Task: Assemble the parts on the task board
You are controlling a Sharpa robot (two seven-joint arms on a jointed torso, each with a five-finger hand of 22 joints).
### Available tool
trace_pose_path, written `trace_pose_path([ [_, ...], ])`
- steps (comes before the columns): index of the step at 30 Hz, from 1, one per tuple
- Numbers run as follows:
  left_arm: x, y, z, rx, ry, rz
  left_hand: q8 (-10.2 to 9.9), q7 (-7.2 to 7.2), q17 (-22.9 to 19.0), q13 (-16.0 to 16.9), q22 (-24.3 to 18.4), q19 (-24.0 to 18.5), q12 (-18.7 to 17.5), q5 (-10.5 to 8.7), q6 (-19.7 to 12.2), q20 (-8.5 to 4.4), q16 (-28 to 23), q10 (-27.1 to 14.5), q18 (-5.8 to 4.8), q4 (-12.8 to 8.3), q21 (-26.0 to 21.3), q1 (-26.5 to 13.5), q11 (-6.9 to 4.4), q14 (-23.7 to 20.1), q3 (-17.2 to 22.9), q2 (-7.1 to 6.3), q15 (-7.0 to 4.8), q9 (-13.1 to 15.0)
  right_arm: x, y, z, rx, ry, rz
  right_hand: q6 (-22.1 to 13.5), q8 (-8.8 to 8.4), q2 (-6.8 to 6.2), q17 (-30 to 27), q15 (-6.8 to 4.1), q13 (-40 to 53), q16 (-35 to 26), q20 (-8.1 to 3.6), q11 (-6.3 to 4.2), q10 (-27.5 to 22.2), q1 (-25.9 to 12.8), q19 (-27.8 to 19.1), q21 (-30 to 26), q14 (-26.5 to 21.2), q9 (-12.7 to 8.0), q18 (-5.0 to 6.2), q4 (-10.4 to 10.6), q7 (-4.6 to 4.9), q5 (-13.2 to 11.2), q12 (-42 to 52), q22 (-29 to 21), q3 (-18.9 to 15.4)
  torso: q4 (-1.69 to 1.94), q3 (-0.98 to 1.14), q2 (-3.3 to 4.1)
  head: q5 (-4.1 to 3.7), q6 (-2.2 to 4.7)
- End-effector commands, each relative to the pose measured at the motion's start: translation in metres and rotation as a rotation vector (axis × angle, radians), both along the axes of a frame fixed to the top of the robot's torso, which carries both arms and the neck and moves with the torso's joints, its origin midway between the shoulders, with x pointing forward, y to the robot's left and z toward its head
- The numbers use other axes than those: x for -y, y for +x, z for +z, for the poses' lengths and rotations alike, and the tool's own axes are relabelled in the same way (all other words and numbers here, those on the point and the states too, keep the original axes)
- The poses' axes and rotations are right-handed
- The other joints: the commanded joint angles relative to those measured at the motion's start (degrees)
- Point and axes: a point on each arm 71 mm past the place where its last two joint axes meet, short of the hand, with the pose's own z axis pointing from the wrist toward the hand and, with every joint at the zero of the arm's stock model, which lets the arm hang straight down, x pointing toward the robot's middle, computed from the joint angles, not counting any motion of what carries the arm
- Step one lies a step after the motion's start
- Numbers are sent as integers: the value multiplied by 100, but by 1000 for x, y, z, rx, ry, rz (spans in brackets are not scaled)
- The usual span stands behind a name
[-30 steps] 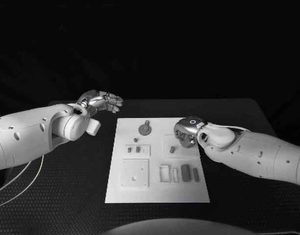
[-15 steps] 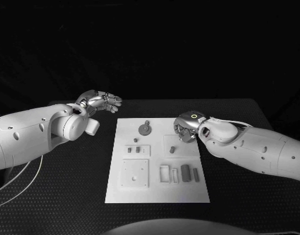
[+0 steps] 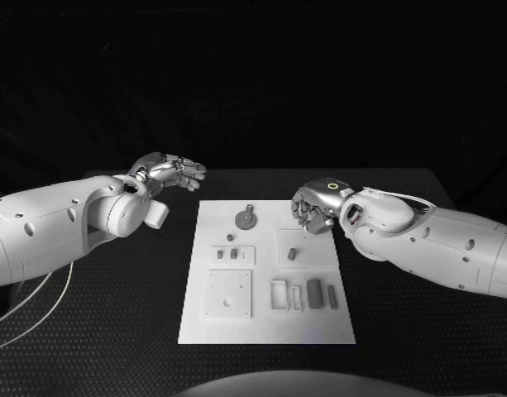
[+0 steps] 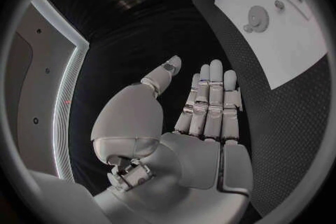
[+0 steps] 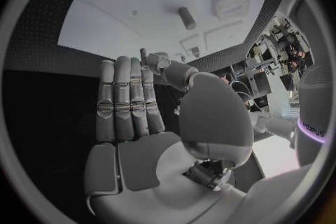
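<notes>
The task board (image 3: 265,273) lies flat in the middle of the black counter (image 3: 110,322), at the centre of the head view. On it, a round part (image 3: 244,218) sits in the upper middle, two small parts (image 3: 231,252) lie left of centre, and a dark part (image 3: 314,291) lies on its side at lower right beside pale slotted blocks.

The right hand (image 3: 314,211) hangs over the board's upper right corner, just right of the round part and apart from it. In the right wrist view its fingers (image 5: 129,101) lie straight and side by side, the thumb meeting the index fingertip, with a small thin part pinched between. A small dark part (image 5: 187,18) on the board shows beyond the fingertips, not touching them.

The left hand (image 3: 172,172) is off the board, over the counter at upper left of the head view, well apart from every part. In the left wrist view its fingers (image 4: 210,101) are extended and empty, thumb apart.

The right hand does not touch the board. The part shapes are too small to make out clearly.
</notes>
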Motion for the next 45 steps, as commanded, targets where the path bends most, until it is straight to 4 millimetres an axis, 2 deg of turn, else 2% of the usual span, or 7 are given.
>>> trace_pose_path([
  [1, 3, 1, 2, 8, -8, -1, 14, 23, 11, -8, 6, 42, 10, 38, -1, -1, -32, -1, 114, -5, -23, 2, 49, 40, -8, 27, 4, -8, -17, -9, 5, -22, 109, 49, 20, -19, 44, 17, 3, 17, -29, -3, -2, 43, 20, 27, 29, 36, 15, 175, 35, 9, 62, -16, 10, -10, 0, 4, -3, 67, 6],
  [5, 1, 1, 2, 8, -6, 6, 14, 23, 14, -8, 7, 44, 10, 39, -2, -1, -34, -1, 115, -3, -24, -1, 49, 41, -9, 27, 4, -8, -38, -21, 9, -32, 157, 100, 13, -29, 68, 48, 3, 44, -54, -7, 1, 37, 11, 28, 32, 40, 42, 175, 29, 11, 134, -38, 13, -49, 13, 14, -3, 136, 15],
  [13, 2, 3, 3, 13, -6, 12, 16, 23, 19, -8, 8, 45, 12, 40, -2, -2, -38, 0, 115, -2, -27, -1, 48, 43, -9, 27, 3, -9, -69, -43, 3, -52, 217, 178, 10, -35, 85, 70, 2, 64, -69, -10, 1, 39, 7, 33, 35, 48, 60, 175, 18, 11, 164, -50, 14, -80, 13, -16, 1, 381, -35],
  [23, 8, 6, 7, 20, -11, 6, 20, 22, 26, -7, 9, 47, 14, 40, 0, -3, -44, 4, 116, -1, -30, -3, 46, 44, -9, 26, 3, -9, -99, -61, -25, -63, 186, 249, 5, -41, 99, 84, 1, 77, -82, -13, 2, 37, 10, 35, 36, 52, 73, 175, 7, 13, 170, -61, 15, -99, 9, -12, 5, 696, -145],
  [27, 10, 6, 8, 19, -13, -1, 22, 21, 30, -7, 9, 48, 15, 40, 2, -3, -48, 6, 115, 1, -32, -5, 45, 44, -9, 25, 3, -9, -104, -68, -36, -79, 177, 262, 5, -42, 101, 88, 0, 82, -85, -14, 1, 38, 13, 36, 37, 54, 77, 175, 3, 13, 169, -62, 15, -103, 35, -13, 6, 769, -195],
  [29, 11, 6, 8, 18, -13, -3, 23, 21, 32, -7, 10, 48, 16, 40, 3, -3, -50, 7, 115, 2, -33, -6, 45, 44, -9, 26, 3, -9, -108, -71, -41, -86, 171, 272, 5, -43, 102, 90, 0, 84, -87, -15, 1, 39, 14, 38, 37, 56, 79, 175, 2, 13, 170, -64, 15, -105, 27, -14, 4, 822, -226],
  [45, 15, 6, 8, 17, -17, -13, 29, 19, 44, -6, 11, 50, 18, 39, 6, -2, -62, 12, 115, 7, -41, -11, 42, 44, -10, 26, 4, -10, -115, -77, -60, -114, 136, 281, 6, -47, 110, 105, -2, 99, -99, -16, 0, 43, 13, 44, 39, 66, 93, 175, -5, 12, 182, -72, 14, -118, 14, -6, 3, 936, -311],
])
